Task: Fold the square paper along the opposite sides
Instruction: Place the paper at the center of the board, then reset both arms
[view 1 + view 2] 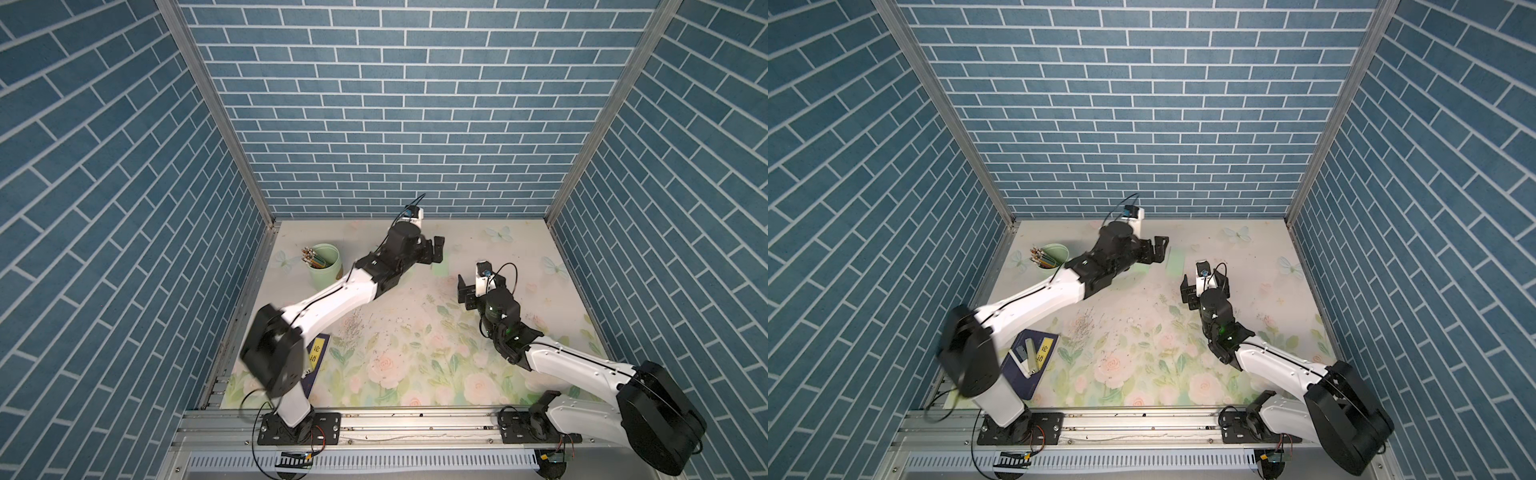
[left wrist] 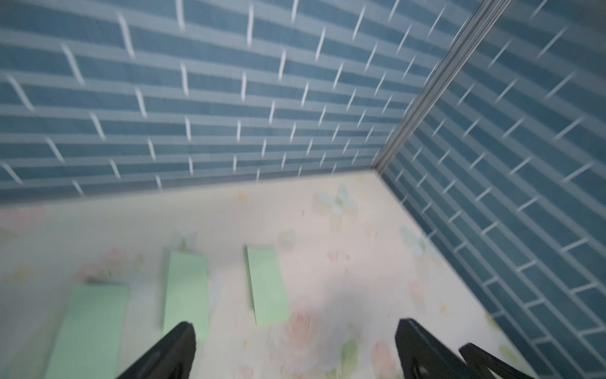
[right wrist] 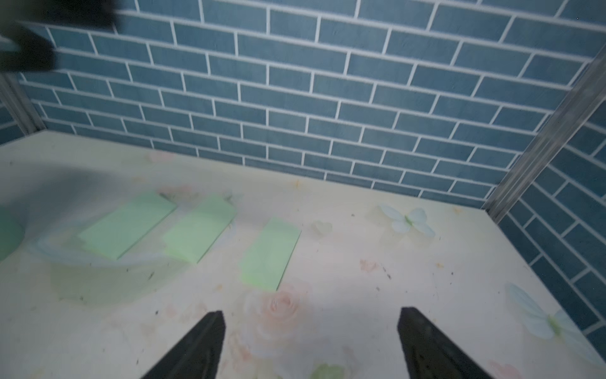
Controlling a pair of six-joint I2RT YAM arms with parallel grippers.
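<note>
Three pale green oblong pieces of paper lie flat in a row near the back wall: one point(image 3: 128, 226), a middle one point(image 3: 200, 229) and the nearest to my right gripper point(image 3: 270, 254). The left wrist view shows the same three, blurred point(image 2: 88, 328), point(image 2: 187, 288), point(image 2: 267, 285). In a top view one paper point(image 1: 1175, 262) shows between the arms. My left gripper point(image 1: 436, 249) point(image 2: 295, 328) hangs open above the papers with nothing in it. My right gripper point(image 1: 465, 291) point(image 3: 311, 315) is open and empty, just short of the nearest paper.
A green cup of pencils point(image 1: 326, 266) stands at the back left. A dark blue book point(image 1: 1030, 361) with small items on it lies by the left arm's base. Blue brick walls point(image 1: 395, 124) close in the floral table point(image 1: 415, 365) on three sides.
</note>
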